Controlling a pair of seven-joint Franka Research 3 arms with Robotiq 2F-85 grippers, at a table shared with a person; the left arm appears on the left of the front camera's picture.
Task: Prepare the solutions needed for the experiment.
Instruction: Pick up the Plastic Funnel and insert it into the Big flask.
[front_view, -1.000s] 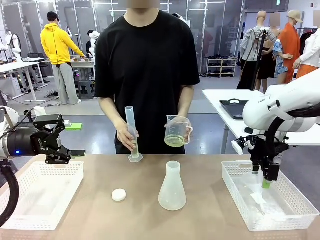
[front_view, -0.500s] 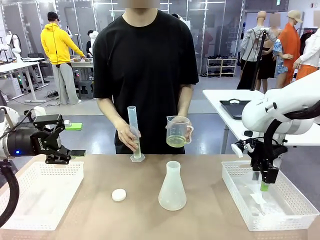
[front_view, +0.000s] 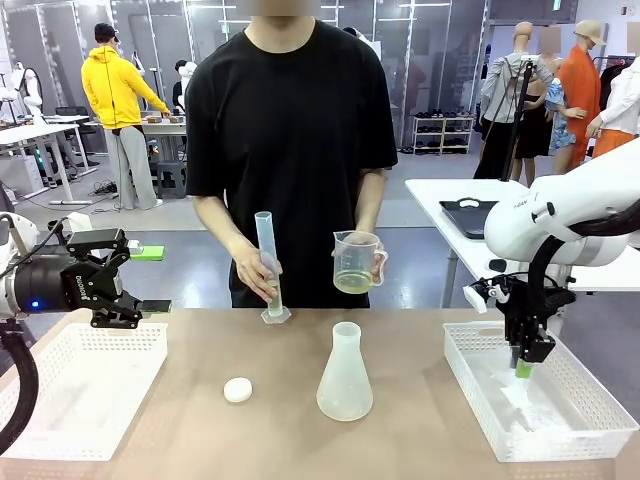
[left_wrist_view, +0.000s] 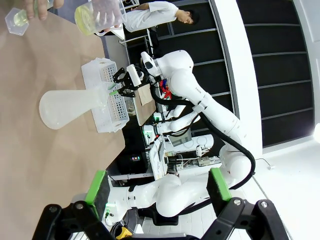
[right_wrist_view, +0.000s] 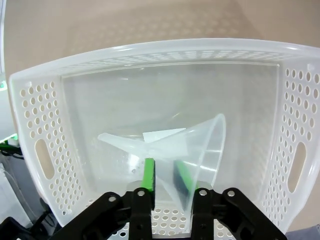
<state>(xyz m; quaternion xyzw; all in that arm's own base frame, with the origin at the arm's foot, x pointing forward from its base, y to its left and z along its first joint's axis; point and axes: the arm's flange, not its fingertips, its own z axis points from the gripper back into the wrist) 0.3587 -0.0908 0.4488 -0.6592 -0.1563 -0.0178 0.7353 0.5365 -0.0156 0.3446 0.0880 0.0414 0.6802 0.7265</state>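
Your solutions (front_view: 351, 283) are at the far side of the table (front_view: 200, 360). A shallow, pale yellow-green layer lies in the bottom of the clear beaker (front_view: 356, 262), which the person's one hand (front_view: 379, 266) holds up off the table. A little more shows at the foot of the graduated cylinder (front_view: 265, 245). The person's other hand (front_view: 254, 272) grips it, slightly tilted, with its base at the table's far edge.

Nearer you, mid-table, an empty conical flask (front_view: 345, 380) stands upright, with a small white cap (front_view: 238, 390) lying to its left, apart from it.

Your right gripper (right_wrist_view: 166, 177) is down inside the right basket (front_view: 470, 375). Its green pads are closing on the rim wall of a clear funnel (right_wrist_view: 200, 150), which lies on its side on the basket floor.

Your left gripper (front_view: 150, 279) hangs above the left basket (front_view: 60, 340), with its fingers spread wide and nothing between them.
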